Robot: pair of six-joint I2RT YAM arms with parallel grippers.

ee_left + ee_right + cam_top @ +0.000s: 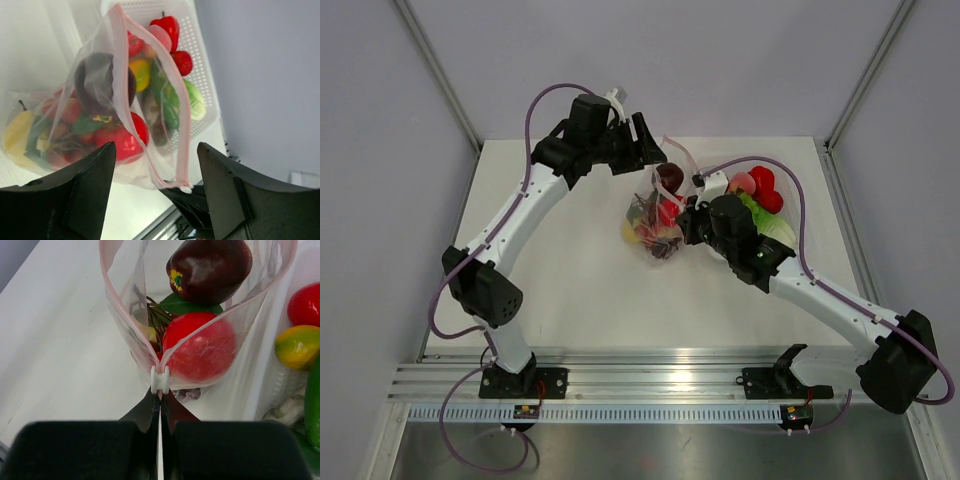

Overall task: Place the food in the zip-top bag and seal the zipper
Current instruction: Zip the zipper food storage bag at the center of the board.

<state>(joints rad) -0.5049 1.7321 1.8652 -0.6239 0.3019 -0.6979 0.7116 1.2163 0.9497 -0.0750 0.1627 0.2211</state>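
Note:
The clear zip-top bag (655, 222) lies mid-table holding food: a dark red apple (210, 267), a red tomato (200, 350) and a yellow pear (17, 132). Its pink zipper (107, 300) gapes wide, both strips meeting at a white slider (160, 380). My right gripper (160, 402) is shut on the bag's edge just below that slider, and its black tips also show in the left wrist view (192, 200). My left gripper (156, 146) stands open at the bag's far end (655, 152), with the zipper (182, 125) between its fingers (85, 190) untouched.
A white mesh basket (202, 60) sits right of the bag (798, 215) with more food: a red pepper (763, 185), green vegetables (752, 208), pale lettuce (780, 235) and a yellow-green fruit (297, 345). Grey walls close in on the table's far side and both flanks.

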